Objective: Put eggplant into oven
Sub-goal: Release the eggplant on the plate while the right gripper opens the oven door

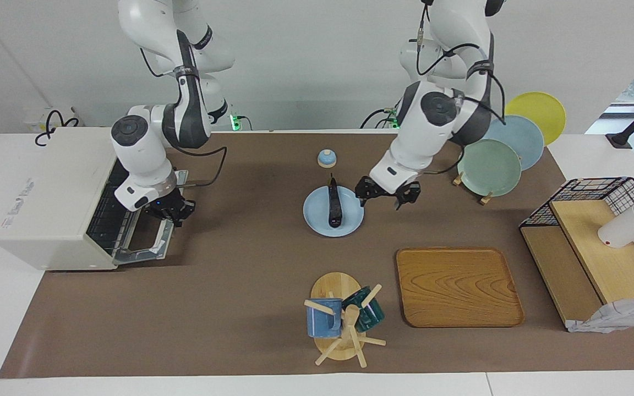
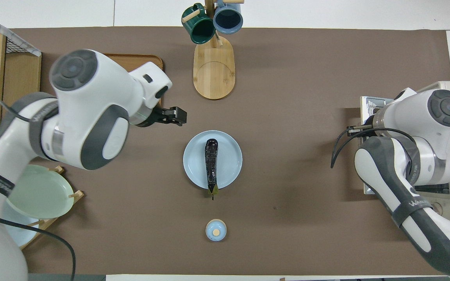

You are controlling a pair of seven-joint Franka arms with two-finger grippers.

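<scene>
1. The eggplant (image 1: 334,206) lies on a round light blue plate (image 1: 312,215) in the middle of the table. Its long axis runs toward and away from the robots, and the green stem end points toward the robots and reaches past the plate's rim.
2. The left gripper (image 1: 387,194) hangs just beside the plate, toward the left arm's end; its jaws stand wide and hold nothing.
3. The right gripper (image 1: 171,209) is at the top edge of the lowered door of the oven (image 1: 53,198), with jaws closed; whether they grip the handle, I cannot tell. The door is down and the rack inside shows.
4. Counted: one eggplant, one oven, one wooden tray (image 1: 457,286), one mug tree (image 1: 342,324) with two mugs, a plate rack (image 1: 507,143) with three plates (green, blue, yellow), and one small blue lid (image 1: 326,158) with a knob.
5. A wire and wood shelf (image 1: 597,247) stands at the left arm's end of the table.
6. A brown mat (image 1: 229,286) covers the white table; the wall is plain white.
</scene>
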